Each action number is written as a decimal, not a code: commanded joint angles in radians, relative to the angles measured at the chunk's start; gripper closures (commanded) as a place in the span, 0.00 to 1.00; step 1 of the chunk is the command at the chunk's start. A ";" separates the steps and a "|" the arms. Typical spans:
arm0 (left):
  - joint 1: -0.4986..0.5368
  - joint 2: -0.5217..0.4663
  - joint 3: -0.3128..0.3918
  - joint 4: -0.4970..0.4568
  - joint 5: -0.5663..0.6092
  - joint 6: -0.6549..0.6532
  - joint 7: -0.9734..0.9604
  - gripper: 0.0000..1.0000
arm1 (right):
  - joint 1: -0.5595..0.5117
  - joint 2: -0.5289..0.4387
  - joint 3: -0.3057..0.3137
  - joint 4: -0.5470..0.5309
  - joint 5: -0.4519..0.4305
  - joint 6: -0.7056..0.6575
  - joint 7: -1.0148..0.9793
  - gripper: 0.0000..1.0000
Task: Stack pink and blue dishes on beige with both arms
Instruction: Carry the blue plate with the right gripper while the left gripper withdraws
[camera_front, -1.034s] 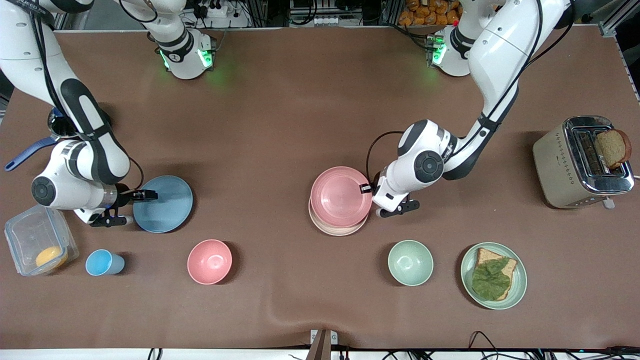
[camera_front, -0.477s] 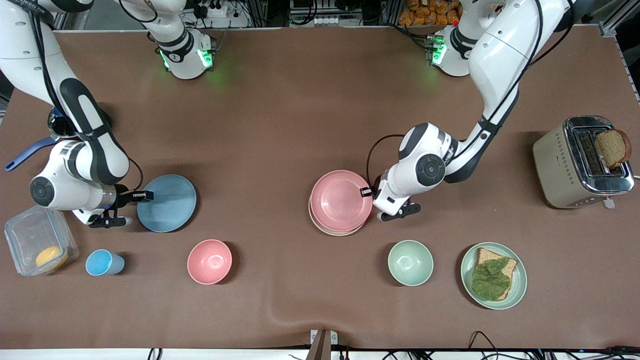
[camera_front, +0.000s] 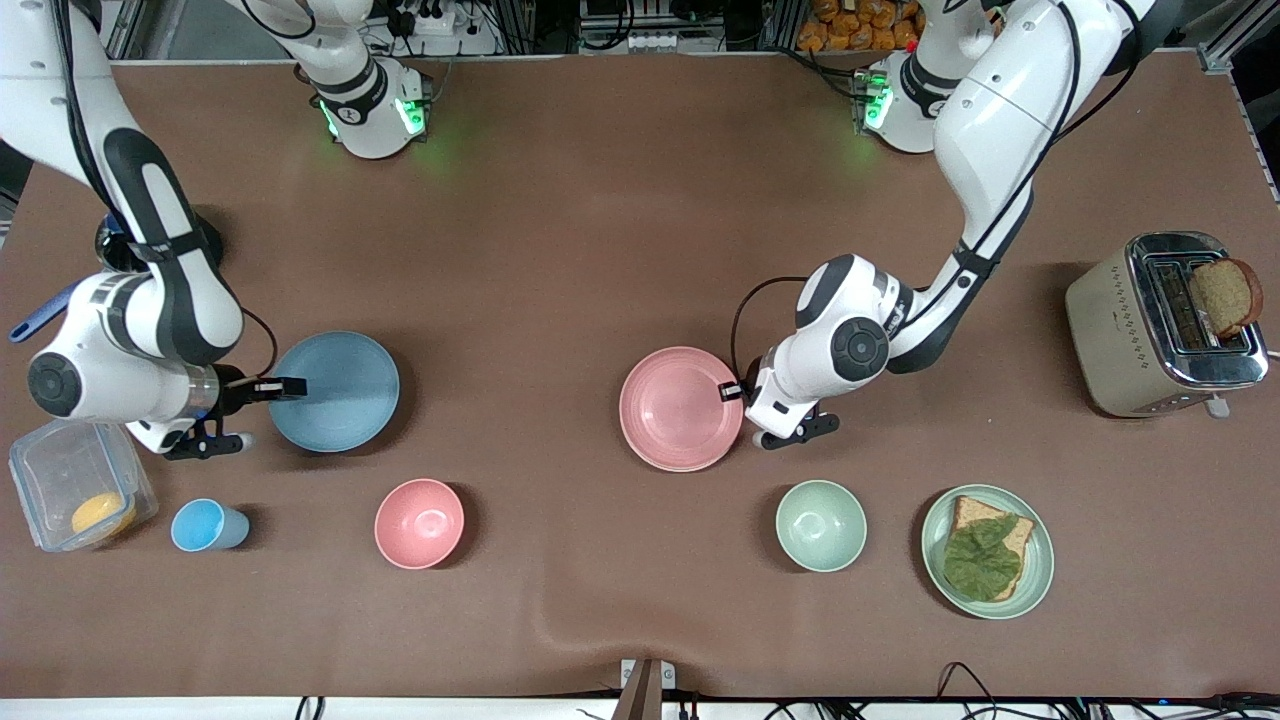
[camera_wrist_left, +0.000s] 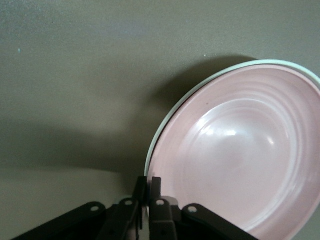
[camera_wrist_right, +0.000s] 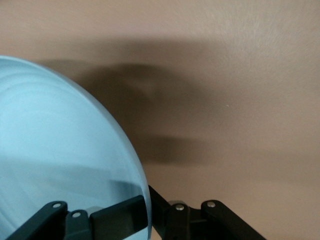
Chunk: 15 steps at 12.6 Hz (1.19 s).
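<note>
The pale pink plate lies squarely over the beige plate, which it hides in the front view. In the left wrist view only a thin cream rim of the beige plate shows around the pink plate. My left gripper is shut on the pink plate's rim at the side toward the left arm's end. The light blue plate hangs a little above the table. My right gripper is shut on its rim, one finger over it and one under.
Along the side nearer the front camera stand a blue cup, a deep pink bowl, a green bowl and a green plate with bread and a leaf. A clear box sits under the right wrist. A toaster stands at the left arm's end.
The pink plate slid toward the front camera and now covers the beige plate fully. The right gripper rose with the blue plate, which now shows higher in the front view.
</note>
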<state>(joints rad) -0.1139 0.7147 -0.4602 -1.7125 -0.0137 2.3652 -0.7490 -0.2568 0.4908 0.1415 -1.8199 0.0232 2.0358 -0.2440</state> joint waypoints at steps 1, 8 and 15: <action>-0.024 0.008 0.014 0.024 0.034 0.019 -0.021 0.00 | 0.007 -0.044 0.019 0.040 0.017 -0.087 0.006 1.00; 0.166 -0.251 0.012 0.050 0.141 -0.137 -0.015 0.00 | 0.118 -0.029 0.063 0.177 0.217 -0.209 0.093 1.00; 0.296 -0.566 0.006 0.111 0.299 -0.547 0.209 0.00 | 0.474 0.064 0.063 0.248 0.232 -0.047 0.584 1.00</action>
<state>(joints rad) 0.1726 0.2096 -0.4474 -1.6143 0.2635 1.9058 -0.5719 0.1362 0.5034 0.2155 -1.6106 0.2423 1.9551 0.2438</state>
